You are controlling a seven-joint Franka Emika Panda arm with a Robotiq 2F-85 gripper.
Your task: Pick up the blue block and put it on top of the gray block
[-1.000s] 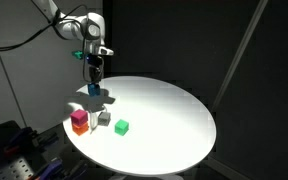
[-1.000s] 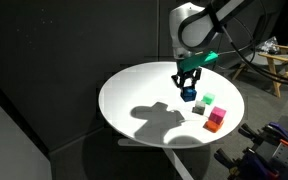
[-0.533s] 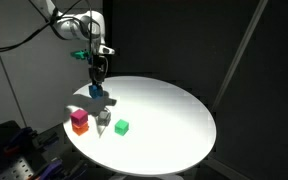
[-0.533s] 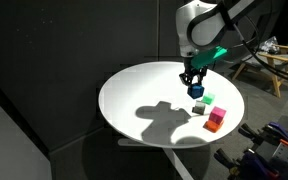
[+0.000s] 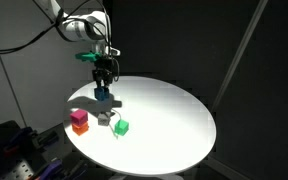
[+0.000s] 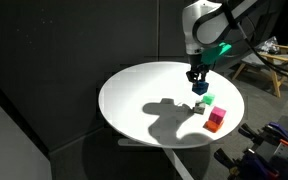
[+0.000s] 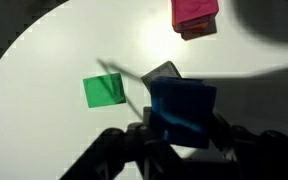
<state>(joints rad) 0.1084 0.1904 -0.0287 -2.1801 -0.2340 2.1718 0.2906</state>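
Note:
My gripper (image 5: 103,82) is shut on the dark blue block (image 5: 103,96) and holds it above the white round table. In an exterior view, the gripper (image 6: 199,78) and blue block (image 6: 200,88) hang just behind the gray block (image 6: 199,108). In the wrist view the blue block (image 7: 184,110) sits between the dark fingers of my gripper (image 7: 184,128). It covers most of the gray block (image 7: 162,73), whose top corner peeks out behind it. The gray block (image 5: 106,116) lies in shadow under the gripper.
A green cube (image 5: 122,127) (image 6: 208,100) (image 7: 104,90) lies next to the gray block. A magenta cube (image 5: 79,116) (image 7: 194,12) is stacked on an orange cube (image 5: 79,128) near the table's edge (image 5: 74,140). Dark curtains surround the table.
My gripper has carried the blue block sideways across the table toward the gray and green cubes. It is now over the gray block. The other cubes have not moved.

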